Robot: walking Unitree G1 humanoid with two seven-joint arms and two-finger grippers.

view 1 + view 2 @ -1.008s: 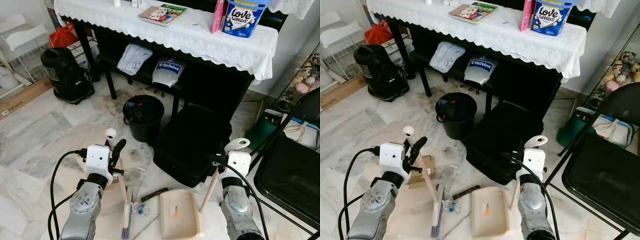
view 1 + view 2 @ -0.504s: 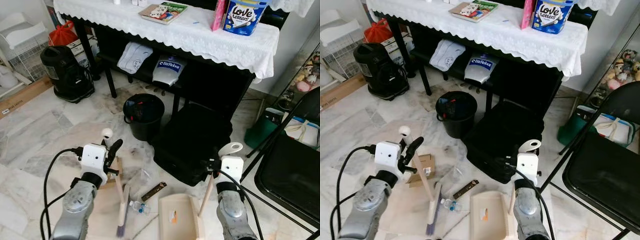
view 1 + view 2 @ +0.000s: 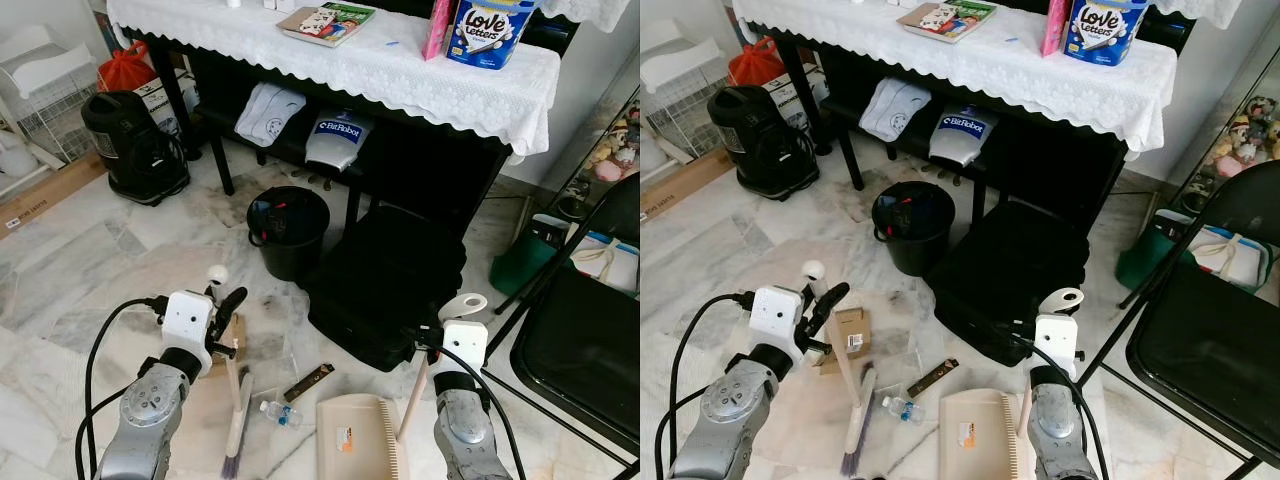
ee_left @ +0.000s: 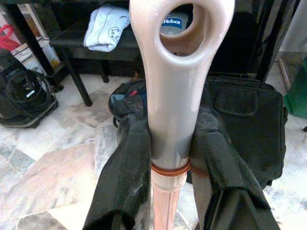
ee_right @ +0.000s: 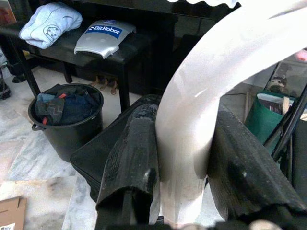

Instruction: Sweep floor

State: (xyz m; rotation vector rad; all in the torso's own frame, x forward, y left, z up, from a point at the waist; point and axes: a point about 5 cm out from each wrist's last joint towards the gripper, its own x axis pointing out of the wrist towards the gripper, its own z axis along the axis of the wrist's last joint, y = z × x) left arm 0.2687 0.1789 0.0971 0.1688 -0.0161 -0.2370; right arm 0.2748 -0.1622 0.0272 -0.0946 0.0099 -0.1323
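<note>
Left gripper (image 4: 169,158) clamped on broom (image 3: 238,400) handle; long axis steep, bristle end down and toward robot on marble floor (image 3: 70,270), looped top up. Right gripper (image 5: 184,158) closed on dustpan (image 3: 360,445) handle, which rises upright; pan flat on floor, mouth probably facing left, toward the broom. Small bottle (image 3: 277,412) and dark strip (image 3: 308,381) lie between broom and pan. Beyond: cardboard piece (image 3: 847,335), black bin (image 3: 288,230), black bag (image 3: 390,285).

Brush (image 3: 238,412) now drawn back from the small bottle (image 3: 279,411), bristles no longer touching it, handle clamped as before in the left gripper (image 4: 169,158). Dustpan (image 3: 357,440) slid lower beneath the right gripper (image 5: 184,158). Brown stick (image 3: 308,382) now lying uncovered.
</note>
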